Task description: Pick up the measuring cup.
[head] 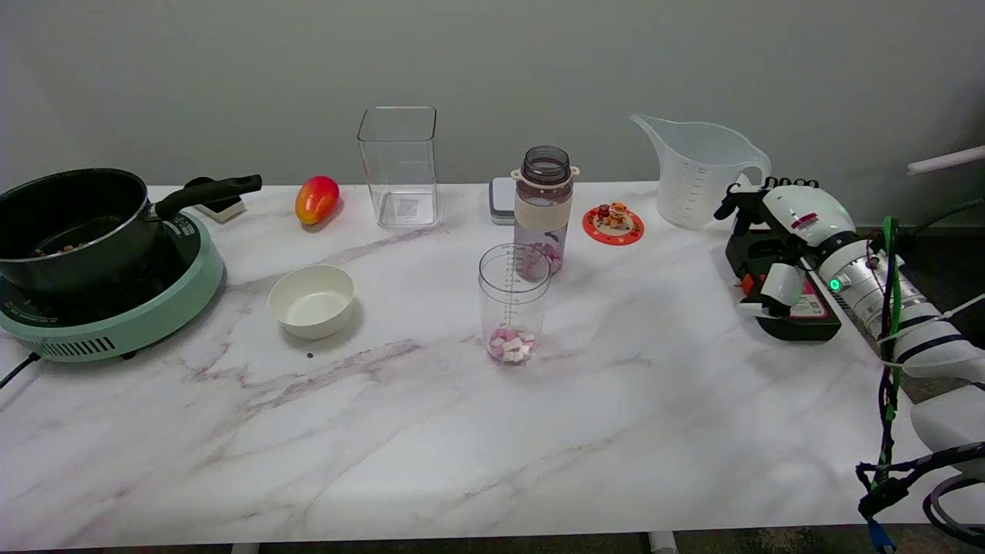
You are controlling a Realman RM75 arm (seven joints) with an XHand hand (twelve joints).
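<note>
A large translucent measuring jug point(696, 173) with a spout and a handle stands upright at the back right of the marble table point(431, 431). A smaller clear measuring cup point(513, 304) with printed marks stands in the middle, holding pink and white cubes at its bottom. My right hand point(773, 238) hovers at the right edge, just right of and below the jug's handle. Its dark fingertips point(769, 186) lie very close to the handle, and I cannot tell whether they touch it. The hand holds nothing.
A black object with a red label point(796, 312) lies under my hand. Behind the small cup stand a bottle point(545, 208) and a red coaster with figurines point(613, 223). A clear square container point(399, 165), a mango point(316, 198), a white bowl point(312, 300) and a pot on a green cooker point(92, 254) fill the left.
</note>
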